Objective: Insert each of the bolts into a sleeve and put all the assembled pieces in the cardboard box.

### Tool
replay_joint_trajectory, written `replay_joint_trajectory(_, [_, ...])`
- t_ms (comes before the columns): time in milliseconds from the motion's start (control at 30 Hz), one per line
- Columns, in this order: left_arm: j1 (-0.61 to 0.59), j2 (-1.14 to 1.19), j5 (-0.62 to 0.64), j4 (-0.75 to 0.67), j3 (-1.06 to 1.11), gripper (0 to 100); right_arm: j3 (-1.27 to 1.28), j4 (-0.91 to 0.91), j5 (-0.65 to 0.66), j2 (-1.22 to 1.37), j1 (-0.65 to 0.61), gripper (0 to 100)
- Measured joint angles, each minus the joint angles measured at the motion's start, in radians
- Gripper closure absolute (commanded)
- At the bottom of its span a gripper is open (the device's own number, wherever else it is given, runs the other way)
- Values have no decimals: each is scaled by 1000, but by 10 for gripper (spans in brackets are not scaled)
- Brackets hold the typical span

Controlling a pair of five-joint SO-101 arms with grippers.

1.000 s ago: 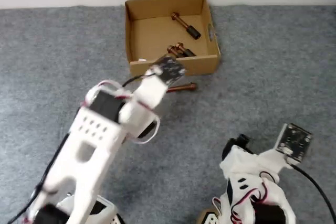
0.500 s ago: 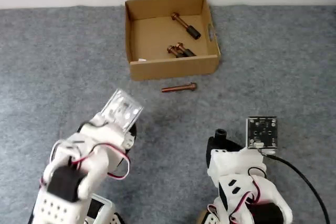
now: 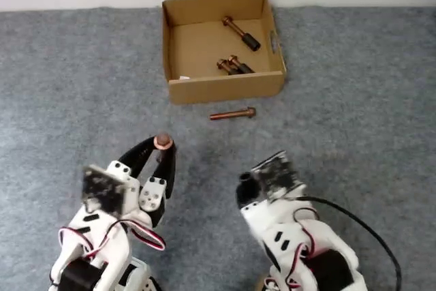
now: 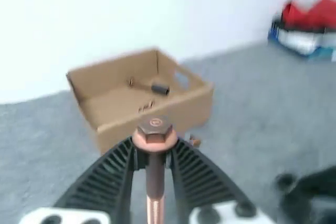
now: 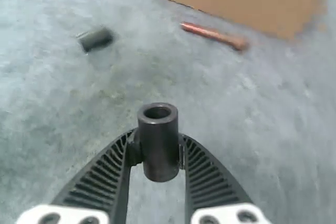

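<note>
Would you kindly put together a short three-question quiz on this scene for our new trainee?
1. True or false: the left gripper is shut on a bolt.
2. What does the right gripper hold? A: a black sleeve. B: a washer. C: nothing.
3. Short answer: where does the loose bolt lie relative to the cardboard box?

Key
1. True.
2. A.
3. Outside it, on the grey carpet, close to the box wall that faces the arms.
</note>
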Motion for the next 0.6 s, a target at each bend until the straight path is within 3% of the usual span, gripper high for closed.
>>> replay_joint_trajectory(233, [43, -5, 249, -152, 6, 994, 72, -133, 95, -2, -138, 991])
replay_joint_trajectory(600, [161, -5, 430, -195, 40, 994, 94, -287, 158, 0, -146, 991])
